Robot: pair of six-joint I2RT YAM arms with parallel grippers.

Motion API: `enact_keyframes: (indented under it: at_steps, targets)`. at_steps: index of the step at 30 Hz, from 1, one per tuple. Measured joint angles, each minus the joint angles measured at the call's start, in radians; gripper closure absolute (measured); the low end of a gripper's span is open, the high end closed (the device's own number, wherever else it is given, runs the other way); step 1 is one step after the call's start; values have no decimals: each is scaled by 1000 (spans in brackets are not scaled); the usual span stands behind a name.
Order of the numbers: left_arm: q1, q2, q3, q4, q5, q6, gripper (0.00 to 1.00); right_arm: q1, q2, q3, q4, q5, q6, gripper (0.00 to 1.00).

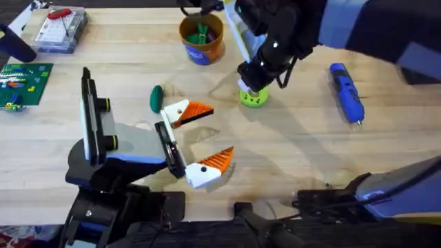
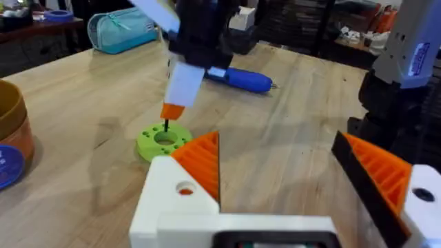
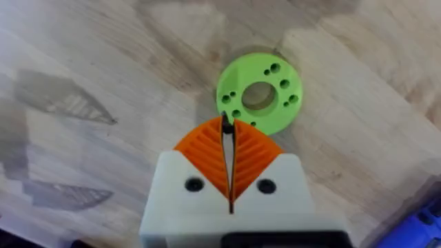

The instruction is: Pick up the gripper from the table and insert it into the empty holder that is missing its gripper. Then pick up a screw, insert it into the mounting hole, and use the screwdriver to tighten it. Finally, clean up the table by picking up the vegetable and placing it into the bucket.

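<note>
The right hand (image 3: 229, 141) hangs over the lime-green disc (image 3: 259, 93) in the far middle of the wooden surface (image 1: 289, 145), its two orange ribbed pads (image 3: 251, 155) pressed together on a small dark screw (image 3: 225, 125) whose tip pokes out at the disc's near rim, just beside one of the small holes that ring the large central opening. In the left wrist view the same hand (image 2: 171, 112) comes down from above as a white finger block with an orange tip, and the thin dark shank (image 2: 166, 126) under it reaches the top face of the disc (image 2: 164, 140). From overhead the right arm's dark bulk covers that spot, with the disc (image 1: 253, 97) showing just beneath it. The left hand (image 1: 200, 141) lies low over the surface at the near left, its fingers spread wide and holding nothing, both orange pads (image 1: 198, 110) pointing right, toward the middle of the surface. The vegetable (image 1: 156, 98), a small dark green oval, lies on the surface just beyond the left hand's farther finger. The bucket (image 1: 202, 38) stands upright at the far edge, left of the disc, with something green inside it. The screwdriver (image 1: 346, 91) lies flat on the surface to the right of the disc, well apart from both hands, its metal tip toward the near edge.
</note>
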Motion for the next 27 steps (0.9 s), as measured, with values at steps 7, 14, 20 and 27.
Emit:
enact_keyframes:
  at_steps: [7, 14, 20, 27]
  targets:
    - [0, 0, 0, 0, 0, 0, 11, 7, -10, 137, -135, 0, 0, 998]
    - [0, 0, 0, 0, 0, -2, 11, 18, -16, 405, -361, 1, -5, 998]
    - [0, 0, 0, 0, 0, -2, 11, 94, -21, 558, -440, 3, -38, 998]
    - [0, 0, 0, 0, 0, -2, 11, 265, -21, 621, -466, 6, -113, 998]
